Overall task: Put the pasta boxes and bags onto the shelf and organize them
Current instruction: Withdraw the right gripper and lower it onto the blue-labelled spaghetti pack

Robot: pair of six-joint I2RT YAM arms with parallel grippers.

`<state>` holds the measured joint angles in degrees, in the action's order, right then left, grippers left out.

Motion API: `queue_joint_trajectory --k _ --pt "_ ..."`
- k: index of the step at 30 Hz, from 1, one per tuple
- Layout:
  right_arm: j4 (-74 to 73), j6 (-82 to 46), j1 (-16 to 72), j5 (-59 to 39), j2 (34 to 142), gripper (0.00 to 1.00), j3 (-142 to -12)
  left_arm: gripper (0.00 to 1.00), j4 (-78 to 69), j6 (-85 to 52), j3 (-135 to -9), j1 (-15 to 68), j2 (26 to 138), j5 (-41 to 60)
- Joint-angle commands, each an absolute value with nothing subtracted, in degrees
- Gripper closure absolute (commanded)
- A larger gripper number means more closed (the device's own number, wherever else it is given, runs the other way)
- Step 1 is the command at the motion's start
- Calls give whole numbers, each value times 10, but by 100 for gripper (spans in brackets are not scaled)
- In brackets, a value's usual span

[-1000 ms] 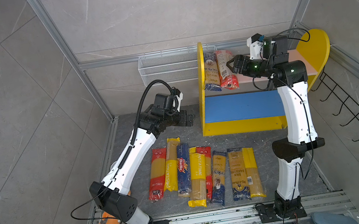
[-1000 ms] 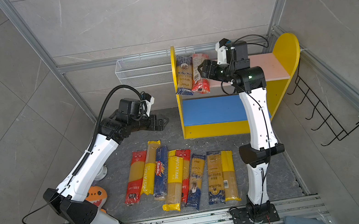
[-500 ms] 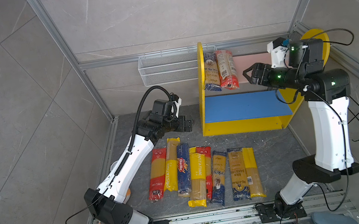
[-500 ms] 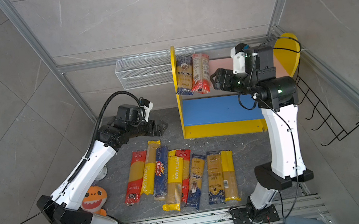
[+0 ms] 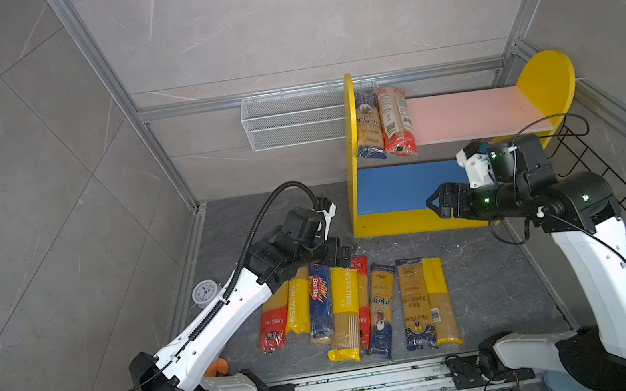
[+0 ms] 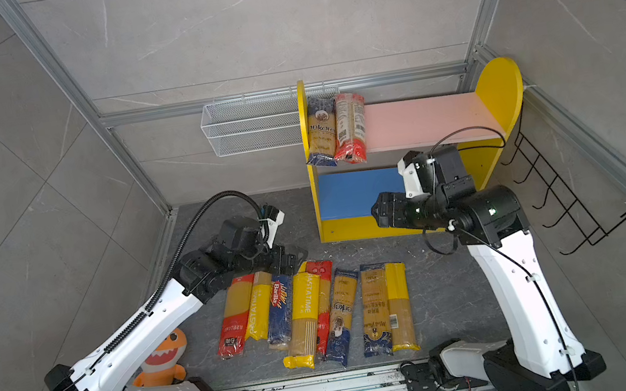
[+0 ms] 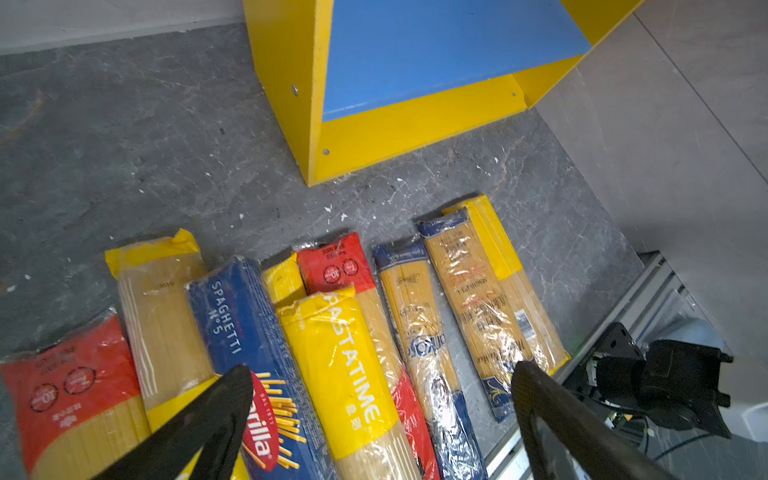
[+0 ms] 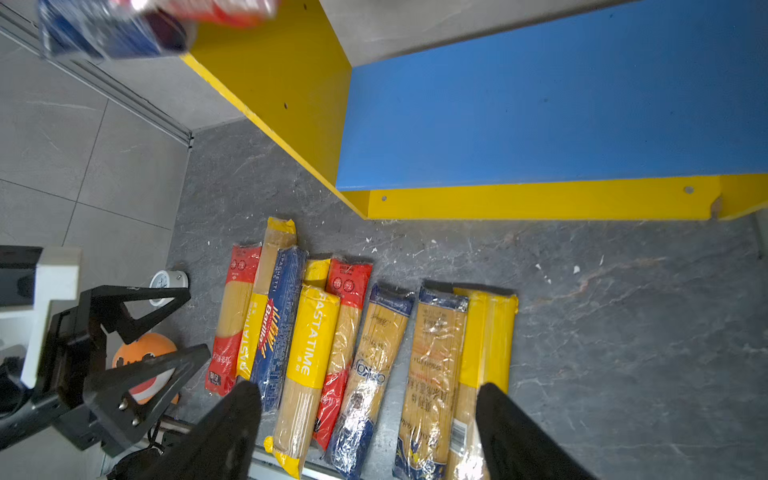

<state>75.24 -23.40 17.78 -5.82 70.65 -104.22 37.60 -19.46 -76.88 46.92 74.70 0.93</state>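
The left gripper [image 7: 384, 372], wide and empty, hangs over the floor row of pasta packs [image 5: 358, 311]. The right gripper [image 8: 369, 390], less wide and empty, fronts the shelf [image 5: 547, 86], whose pink board [image 5: 467, 116] holds two packs [image 5: 395, 121].

The white left arm [image 5: 229, 318] is covering the far end of the red-ended clear spaghetti bag [image 5: 274, 324] in a top view and is hiding most of the orange plush dinosaur toy [image 5: 219, 366]. The white right arm [image 6: 514, 284] is blocking the right part of the blue lower board [image 6: 349, 193] of the yellow-sided two-tier shelf [image 6: 498, 93] in both top views. In the right wrist view, the dark blue-ended spaghetti pack [image 8: 112, 37] and the red-wrapped spaghetti pack [image 8: 216, 10] beside it are blurring and being cropped by the picture's edge. In the left wrist view, a yellow-ended bag [image 7: 284, 282] is lying mostly buried under the yellow PASTATIME bag [image 7: 345, 357].
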Motion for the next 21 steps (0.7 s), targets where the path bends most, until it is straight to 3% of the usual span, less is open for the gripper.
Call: queue_joint_trajectory --k 1,4,5,6,21 --pt "763 -271 197 -39 664 15 -980 0 359 -232 -743 501 703 -38" --pt "754 -292 207 -43 632 15 -910 0 359 -251 -711 528 676 -65" --pt "753 -298 213 -45 624 6 -890 0 359 -259 -700 537 668 -72" --pt "753 -305 220 -43 616 4 -870 0 359 -267 -689 546 659 -78" --pt "650 -467 373 -21 556 4 -563 0 323 -343 -551 628 594 -124"
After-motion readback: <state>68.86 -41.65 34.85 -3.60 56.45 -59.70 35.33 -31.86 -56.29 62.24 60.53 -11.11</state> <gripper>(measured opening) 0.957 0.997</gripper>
